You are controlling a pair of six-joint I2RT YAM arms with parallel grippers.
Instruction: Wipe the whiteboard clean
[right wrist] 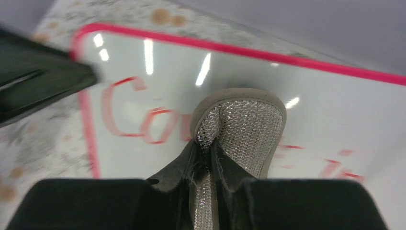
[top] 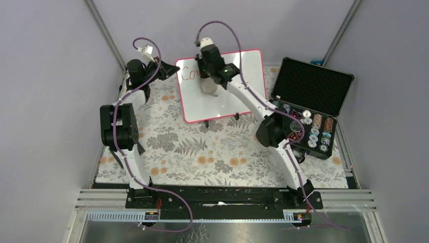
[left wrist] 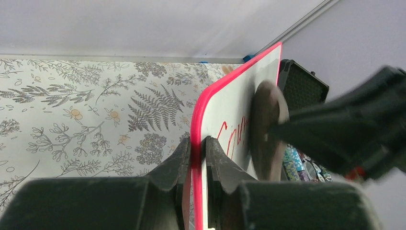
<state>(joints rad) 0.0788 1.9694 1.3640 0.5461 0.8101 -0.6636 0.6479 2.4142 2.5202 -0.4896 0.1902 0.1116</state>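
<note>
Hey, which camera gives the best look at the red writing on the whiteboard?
The right wrist view: the red writing on the whiteboard fills the frame face-on, though blurred and partly hidden by the eraser pad. The top external view shows only small letters; the left wrist view sees it edge-on.

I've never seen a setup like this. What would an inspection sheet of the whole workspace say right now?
Surface: floral mat covers the table.
Job's things: whiteboard propped up on small feet, red writing on it; eraser pad against its face.
Clutter: open black case at the right, holding round colourful items.
Grippers: left gripper, jaws shut on the whiteboard's pink edge; right gripper, jaws shut on the eraser pad.
Cables: purple cables loop along both arms.
Surroundings: grey walls; metal rails at the near edge.
</note>
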